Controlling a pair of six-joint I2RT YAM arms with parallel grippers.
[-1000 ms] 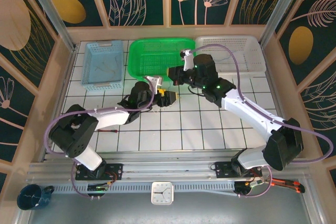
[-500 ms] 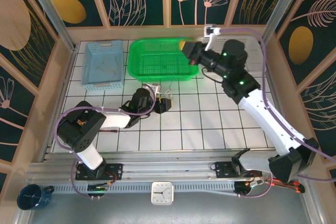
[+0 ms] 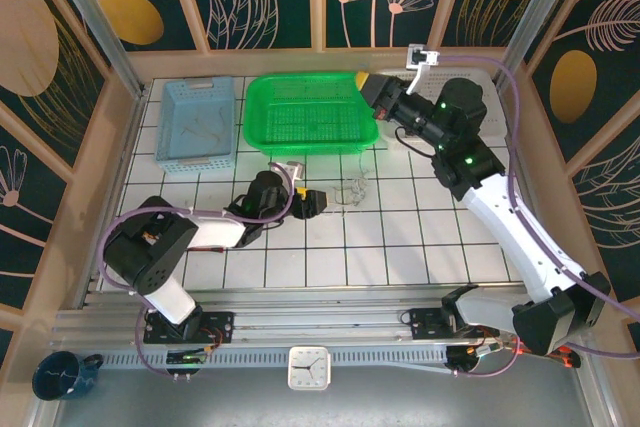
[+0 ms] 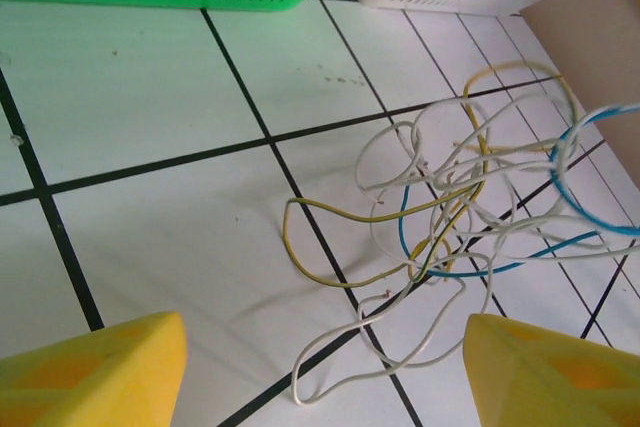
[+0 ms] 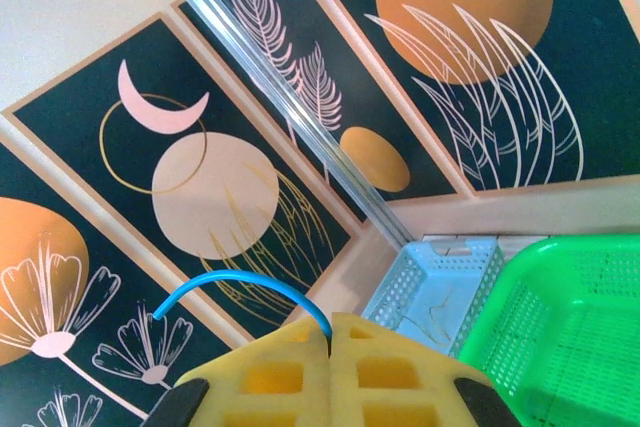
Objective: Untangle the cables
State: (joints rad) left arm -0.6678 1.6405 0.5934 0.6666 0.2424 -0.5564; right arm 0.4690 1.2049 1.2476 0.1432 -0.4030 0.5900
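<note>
The left gripper (image 4: 325, 379) is held at the bottom of the left wrist view, pads (image 4: 90, 367) wide apart. The cables (image 4: 450, 217) are piled right of middle on the tiles (image 4: 150, 197). They look thin, light and floppy, and are easily snagged. A loose outer loop is best picked. The right gripper (image 5: 330, 347) is pinched on a blue wire (image 5: 240, 282).

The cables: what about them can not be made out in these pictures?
- Top view: the cables are too small; colours and crossings are unreadable.
- Left wrist view: the blue loop is cut off by the right edge; its end is unseen.
- Right wrist view: the blue cable is pinched in the shut right gripper; the pads hide the rest, so whether it joins the others cannot be told.
</note>
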